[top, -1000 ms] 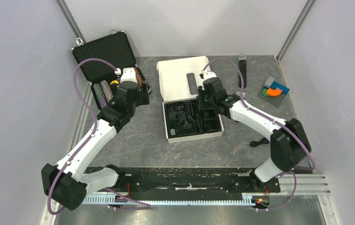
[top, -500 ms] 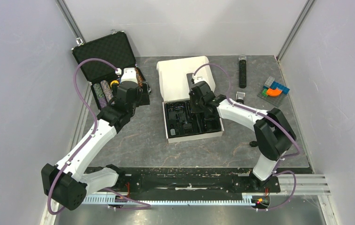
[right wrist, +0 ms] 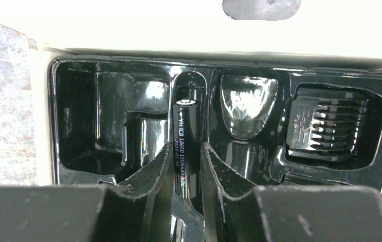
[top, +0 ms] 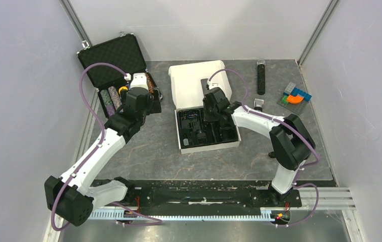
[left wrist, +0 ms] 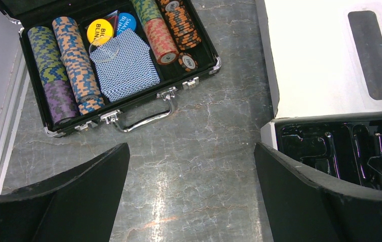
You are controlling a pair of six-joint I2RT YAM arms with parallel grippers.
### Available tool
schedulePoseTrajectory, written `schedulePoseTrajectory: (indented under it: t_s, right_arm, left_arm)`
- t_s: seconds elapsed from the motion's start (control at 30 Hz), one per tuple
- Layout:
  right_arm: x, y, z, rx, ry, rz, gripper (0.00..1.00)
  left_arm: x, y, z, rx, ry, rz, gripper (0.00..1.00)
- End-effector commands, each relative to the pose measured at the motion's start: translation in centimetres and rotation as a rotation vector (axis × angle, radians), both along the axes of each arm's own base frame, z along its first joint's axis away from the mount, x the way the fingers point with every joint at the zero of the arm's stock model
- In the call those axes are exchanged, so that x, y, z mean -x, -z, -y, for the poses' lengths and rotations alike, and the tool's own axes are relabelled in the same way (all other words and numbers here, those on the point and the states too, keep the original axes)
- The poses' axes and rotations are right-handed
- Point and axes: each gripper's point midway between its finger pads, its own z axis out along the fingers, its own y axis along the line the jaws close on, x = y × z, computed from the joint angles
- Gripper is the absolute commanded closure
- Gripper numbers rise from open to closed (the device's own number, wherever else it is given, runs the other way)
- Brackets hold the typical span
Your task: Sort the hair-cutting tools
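A dark grey, marble-veined table [top: 153, 151] is seen from above, enclosed by plain pale grey walls [top: 27, 75], with aluminium posts [top: 73, 20] in the two far corners. An open poker-chip case [top: 113, 65] is placed at upper left. A white box [top: 199, 78] with its lid folded back is placed at centre, and a black stick [top: 261, 75] and coloured blocks [top: 295, 96] at upper right. In the right wrist view the right gripper [right wrist: 186, 151] is closed narrowly on a black 18650 battery cell [right wrist: 185, 123], which is aligned with the narrow middle slot of the box's glossy black tray [right wrist: 78, 131]. Whether it is seated there cannot be told. A comb attachment [right wrist: 330, 126] is lodged in the compartment at right of frame. The left gripper [left wrist: 189, 151] is spread wide and empty over bare table between case and box.
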Motion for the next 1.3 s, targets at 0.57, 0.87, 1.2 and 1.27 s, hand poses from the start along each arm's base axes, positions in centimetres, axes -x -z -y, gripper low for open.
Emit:
schedulePoseTrajectory:
  t_s: [0.57, 0.87, 1.2, 1.27]
  right_arm:
    - [-1.5, -3.6, -0.8, -0.050, 0.013, 0.100, 0.76]
    - [-0.4, -2.8, -1.0, -0.038, -0.029, 0.066, 0.85]
    - [-0.5, -0.4, -0.9, 0.006, -0.034, 0.028, 0.90]
    - [-0.4, 0.2, -0.9, 0.016, -0.040, 0.014, 0.91]
  left_arm:
    - [-0.3, -1.0, 0.5, 0.014, 0.017, 0.025, 0.00]
    - [-0.4, -0.9, 0.6, 0.018, 0.021, 0.023, 0.00]
    - [-0.4, -0.9, 0.7, 0.020, 0.024, 0.021, 0.00]
    - [-0.4, -0.9, 0.7, 0.021, 0.024, 0.022, 0.00]
